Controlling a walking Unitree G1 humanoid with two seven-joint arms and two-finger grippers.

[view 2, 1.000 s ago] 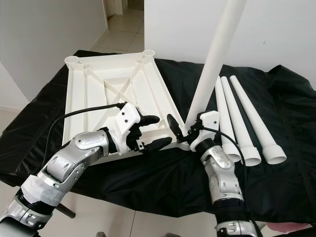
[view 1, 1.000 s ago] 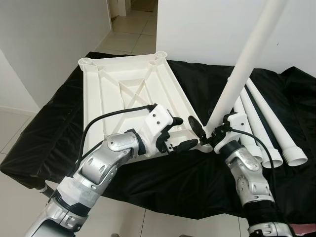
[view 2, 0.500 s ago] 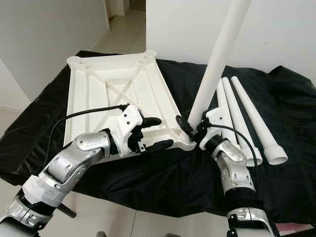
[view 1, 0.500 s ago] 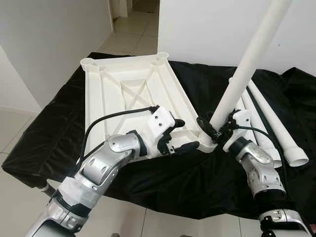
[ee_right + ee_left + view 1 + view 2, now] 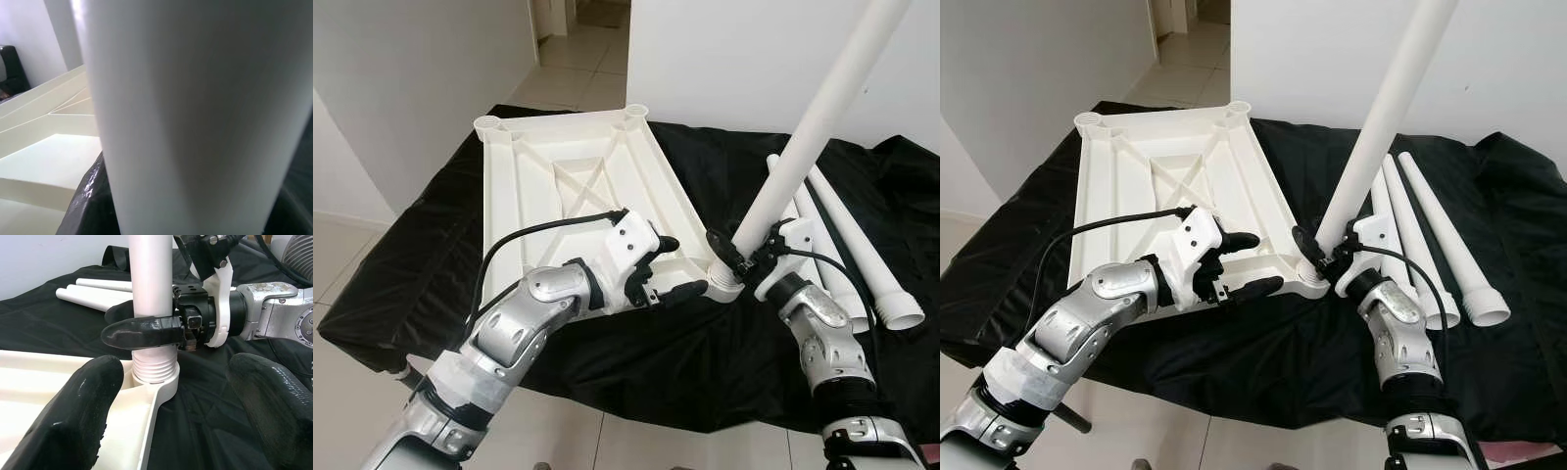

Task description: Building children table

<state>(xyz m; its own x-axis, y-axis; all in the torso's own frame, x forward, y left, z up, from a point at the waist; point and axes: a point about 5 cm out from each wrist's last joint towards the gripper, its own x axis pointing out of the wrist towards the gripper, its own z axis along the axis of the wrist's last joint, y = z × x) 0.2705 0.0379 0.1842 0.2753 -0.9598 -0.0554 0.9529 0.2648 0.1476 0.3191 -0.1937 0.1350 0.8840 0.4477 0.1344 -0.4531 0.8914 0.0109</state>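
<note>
Right gripper point(image 5: 736, 257) clamps leg point(image 5: 803, 147), threaded end in socket point(image 5: 155, 382) at tabletop point(image 5: 578, 186) near corner. Left gripper point(image 5: 671, 266) open, bracing near edge. Straighten leg before twisting; avoid cross-threading.

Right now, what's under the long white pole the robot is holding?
The white leg, held by the right end effector, has its threaded end in the tabletop's corner socket. Inside the socket is hidden.

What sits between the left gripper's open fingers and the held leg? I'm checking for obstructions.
Only the tabletop's corner socket; the left wrist view shows the leg seated there, clamped by the right gripper.
</note>
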